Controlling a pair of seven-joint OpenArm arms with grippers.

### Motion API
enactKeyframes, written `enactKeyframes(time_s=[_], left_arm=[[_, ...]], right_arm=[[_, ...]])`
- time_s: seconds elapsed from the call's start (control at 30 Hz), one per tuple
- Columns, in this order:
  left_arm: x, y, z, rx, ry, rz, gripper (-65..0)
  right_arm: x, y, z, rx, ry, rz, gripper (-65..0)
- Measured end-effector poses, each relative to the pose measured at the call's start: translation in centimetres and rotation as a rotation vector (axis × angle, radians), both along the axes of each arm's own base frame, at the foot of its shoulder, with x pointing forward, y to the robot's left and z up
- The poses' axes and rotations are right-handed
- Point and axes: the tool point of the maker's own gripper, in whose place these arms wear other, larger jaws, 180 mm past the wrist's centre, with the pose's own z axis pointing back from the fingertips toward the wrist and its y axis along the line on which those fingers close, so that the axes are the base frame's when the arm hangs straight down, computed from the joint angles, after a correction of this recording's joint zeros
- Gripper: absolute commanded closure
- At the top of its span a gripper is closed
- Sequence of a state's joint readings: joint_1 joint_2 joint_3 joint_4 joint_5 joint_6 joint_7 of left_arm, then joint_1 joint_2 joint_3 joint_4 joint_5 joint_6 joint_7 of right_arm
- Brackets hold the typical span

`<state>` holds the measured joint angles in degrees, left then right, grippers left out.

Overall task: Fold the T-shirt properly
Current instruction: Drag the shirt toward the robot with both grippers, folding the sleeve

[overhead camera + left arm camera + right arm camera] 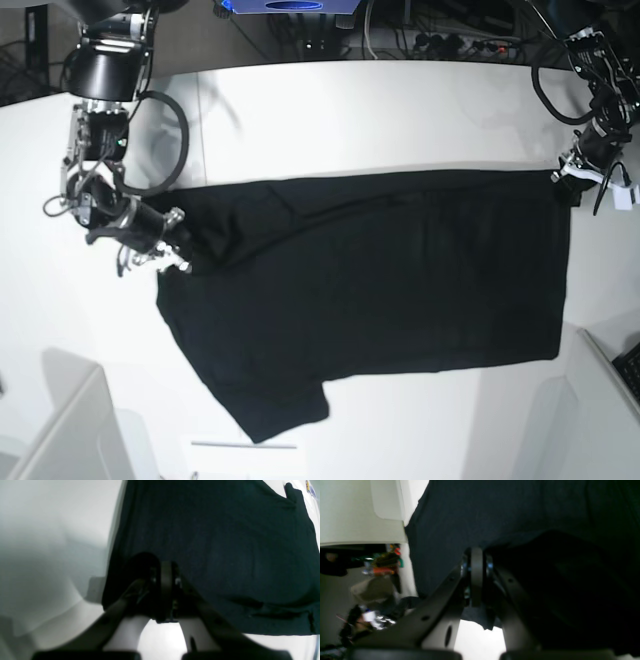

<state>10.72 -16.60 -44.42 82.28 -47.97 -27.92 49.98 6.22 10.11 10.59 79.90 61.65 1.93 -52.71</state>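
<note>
You had the T-shirt (380,280) spread plain black side up across the white table (380,120), with no print showing anywhere. It lay lengthwise across the base view. One short sleeve (280,405) stuck out toward the near edge, and the far long edge ran almost straight between your two arms.

Your right gripper (178,250) was clenched on the cloth at the shoulder end. In its wrist view the jaws met with black fabric bunched around them and a scrap hanging below. Your left gripper (568,178) was likewise clamped shut on the far corner of the hem end; in its wrist view the jaws pinched the shirt's edge (140,580), and the rest of the cloth stretched away flat.

As I judged it, you were still early. The garment looked laid out and pulled fairly taut, but I could see no finished fold: the sleeve was not tucked in and the body lay at full length. With both far corners held, bringing that long edge toward the near side seemed the likely first fold. The sleeve, the lengthwise halving and the final squaring up were all left to do.
</note>
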Motion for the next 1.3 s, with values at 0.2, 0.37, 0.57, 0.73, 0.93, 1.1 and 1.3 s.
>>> enactKeyframes(time_s=[0.2, 0.37, 0.57, 0.73, 0.93, 1.1, 1.3], left_arm=[[0.6, 1.4, 2.9, 0.053, -0.073, 0.026, 0.0], [0.4, 1.5, 2.8, 0.052, -0.069, 0.034, 0.0], [1.7, 1.7, 3.2, 0.033, -0.099, 0.048, 0.0], [2.3, 1.9, 2.9, 0.014, -0.099, 0.057, 0.0], [2.1, 2.4, 2.2, -0.014, -0.074, 0.110, 0.0], [3.1, 2.5, 2.4, -0.035, -0.094, 0.117, 0.0], [3.2, 2.5, 1.7, -0.054, -0.084, 0.127, 0.0]], right_arm=[[0.4, 1.5, 0.0, 0.005, -0.017, 0.016, 0.0], [0.5, 1.4, 0.1, 0.004, -0.020, 0.013, 0.0], [1.7, 1.4, 1.2, 0.009, -0.053, 0.007, 0.0], [1.8, 1.5, 1.3, 0.007, -0.057, 0.009, 0.0], [1.9, 1.4, 0.9, 0.015, -0.039, 0.004, 0.0], [2.4, 1.9, 0.5, 0.032, -0.022, 0.002, 0.0], [2.8, 2.8, 0.6, 0.019, -0.034, 0.030, 0.0]])
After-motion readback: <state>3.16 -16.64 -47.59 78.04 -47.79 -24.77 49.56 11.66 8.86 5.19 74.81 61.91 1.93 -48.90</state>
